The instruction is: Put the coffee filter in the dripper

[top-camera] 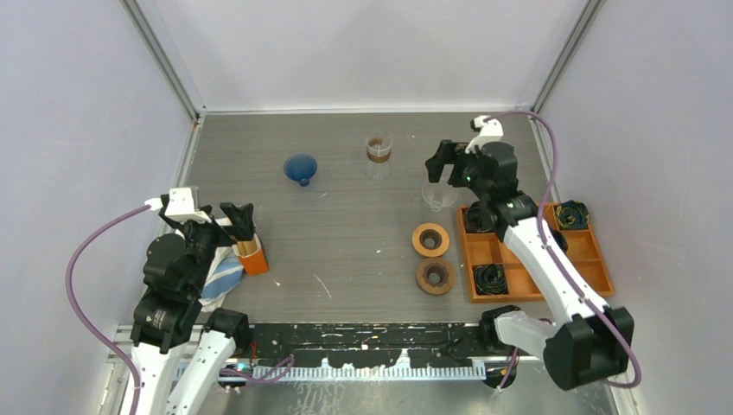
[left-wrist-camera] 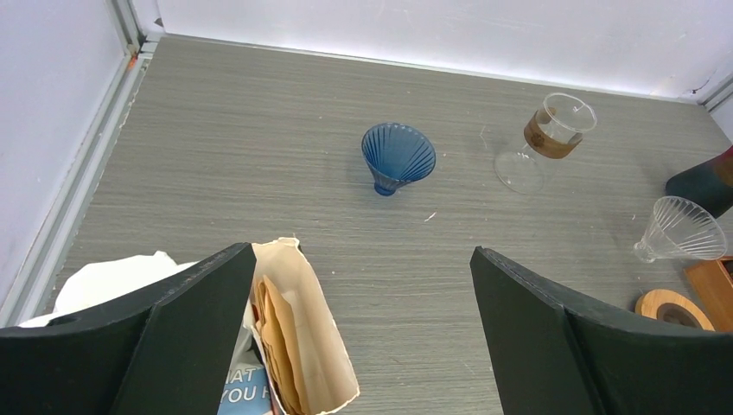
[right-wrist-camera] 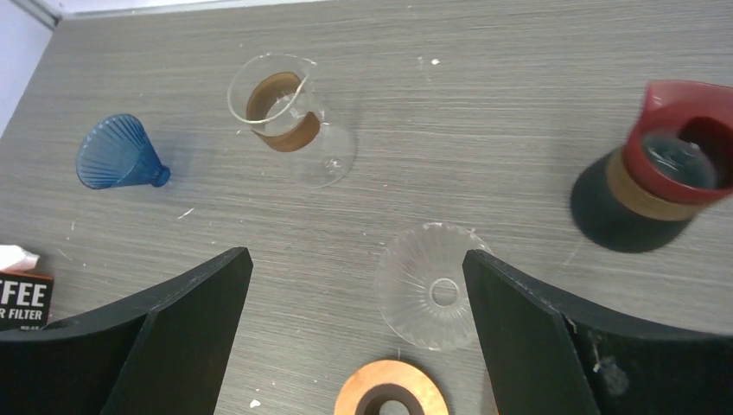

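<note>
Bare worktop [top-camera: 346,233] lies open between the filter box [top-camera: 251,257] and the blue dripper [top-camera: 300,167]. Right of that dripper stands a glass carafe [top-camera: 379,150], then a clear dripper [top-camera: 438,197]. Two wooden rings [top-camera: 430,240] and an orange tray [top-camera: 595,258] crowd the right side, with a narrow gap between rings and tray.

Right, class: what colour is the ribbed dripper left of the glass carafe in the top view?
The dripper is blue; clearest in the left wrist view.

Top camera overlooks the whole table [top-camera: 346,233]; both nearer wrist cameras share the blue dripper [left-wrist-camera: 398,156].
</note>
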Robot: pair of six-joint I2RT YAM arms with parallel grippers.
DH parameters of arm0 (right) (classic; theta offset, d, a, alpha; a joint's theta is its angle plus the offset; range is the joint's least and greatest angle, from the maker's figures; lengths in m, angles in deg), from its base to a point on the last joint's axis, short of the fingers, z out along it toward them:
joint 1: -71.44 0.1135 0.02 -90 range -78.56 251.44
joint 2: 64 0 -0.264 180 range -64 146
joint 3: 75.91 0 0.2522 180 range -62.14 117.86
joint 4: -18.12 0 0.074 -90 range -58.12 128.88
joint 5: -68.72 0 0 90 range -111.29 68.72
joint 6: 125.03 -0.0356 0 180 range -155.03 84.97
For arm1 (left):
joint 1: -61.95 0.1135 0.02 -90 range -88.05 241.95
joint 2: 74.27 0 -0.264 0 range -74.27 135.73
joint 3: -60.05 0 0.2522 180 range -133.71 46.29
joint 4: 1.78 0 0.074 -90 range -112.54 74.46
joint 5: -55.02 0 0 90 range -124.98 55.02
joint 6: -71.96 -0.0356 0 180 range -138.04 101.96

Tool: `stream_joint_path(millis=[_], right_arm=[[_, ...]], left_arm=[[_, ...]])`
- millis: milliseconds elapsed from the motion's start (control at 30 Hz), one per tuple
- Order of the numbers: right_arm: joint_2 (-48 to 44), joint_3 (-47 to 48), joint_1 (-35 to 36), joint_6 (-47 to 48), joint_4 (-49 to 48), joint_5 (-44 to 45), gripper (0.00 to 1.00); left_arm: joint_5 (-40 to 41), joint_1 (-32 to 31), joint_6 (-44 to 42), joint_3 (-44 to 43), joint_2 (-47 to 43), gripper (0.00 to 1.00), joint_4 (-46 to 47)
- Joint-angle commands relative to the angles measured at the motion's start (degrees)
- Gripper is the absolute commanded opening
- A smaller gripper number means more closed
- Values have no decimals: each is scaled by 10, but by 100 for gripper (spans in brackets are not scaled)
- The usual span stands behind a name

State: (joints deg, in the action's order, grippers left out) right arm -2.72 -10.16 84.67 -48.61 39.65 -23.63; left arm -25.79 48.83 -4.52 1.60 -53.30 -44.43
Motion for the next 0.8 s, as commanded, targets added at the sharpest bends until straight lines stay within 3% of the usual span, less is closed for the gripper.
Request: stream_joint_path(millis=[0, 300, 767], right_arm=[[58, 66, 21, 19, -23, -11, 100], [240, 195, 38, 56, -20, -46, 99], [466, 385, 52, 27, 15, -57, 81]], left_arm=[[-8, -3, 4, -7, -7, 99, 37], [-6, -6, 3, -6, -13, 99, 32], [-2, -9, -6, -9, 8, 99, 26]])
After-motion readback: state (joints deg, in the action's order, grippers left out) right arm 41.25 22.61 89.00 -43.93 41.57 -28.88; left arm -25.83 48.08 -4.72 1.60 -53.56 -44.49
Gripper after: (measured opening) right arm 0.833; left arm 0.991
